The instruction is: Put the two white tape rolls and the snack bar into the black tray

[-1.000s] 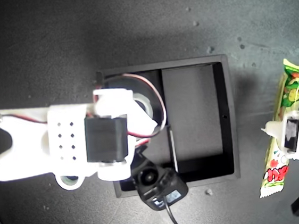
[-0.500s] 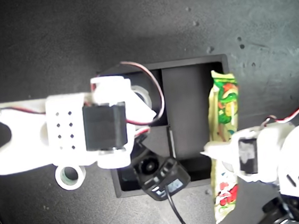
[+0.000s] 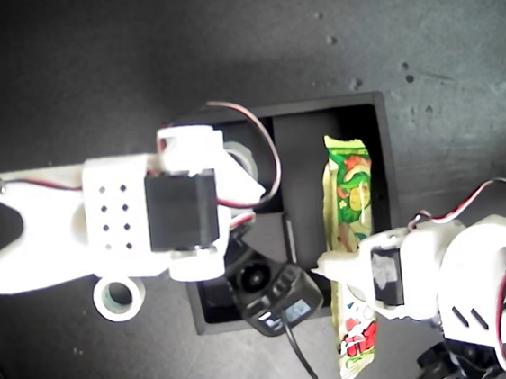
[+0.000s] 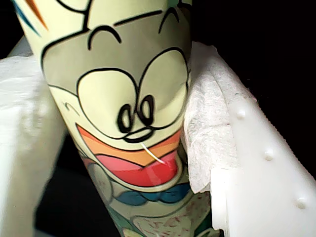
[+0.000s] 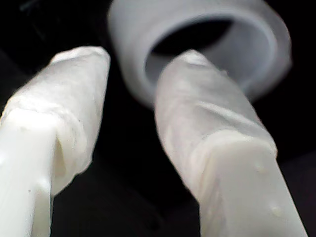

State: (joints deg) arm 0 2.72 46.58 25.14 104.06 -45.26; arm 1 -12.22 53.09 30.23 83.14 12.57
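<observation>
Exterior view, left to right.

1. Smaller white tape roll (image 3: 117, 298): lies on the dark tabletop (image 3: 60, 74) just outside the black tray (image 3: 384, 139), off its left wall, part-hidden under an arm. Not yet trayed.

2. My second gripper (image 5: 131, 89): over the tray's left side. Fingers apart, empty; one wrapped finger (image 5: 207, 118) reaches into the open centre of the larger white tape roll (image 5: 197, 44), the other stands outside the ring wall. That roll (image 3: 243, 159) sits in the tray's far-left small compartment.

3. Snack bar (image 3: 353, 260): clamped between the padded fingers of my first gripper (image 4: 123, 148), gripped approx. mid-length; cartoon face fills the first wrist view. Long axis runs near-to-far, roughly parallel to the tray's long right compartment. Far end lies over that compartment; near end w/ red lettering overhangs the tray's near wall.

Judgement: key relation is bar axis vs. compartment axis. Already close to aligned, so next move likely needs a shift toward the far side until the near end clears the wall, then lower and release. Risk: near end catches on the wall.
</observation>
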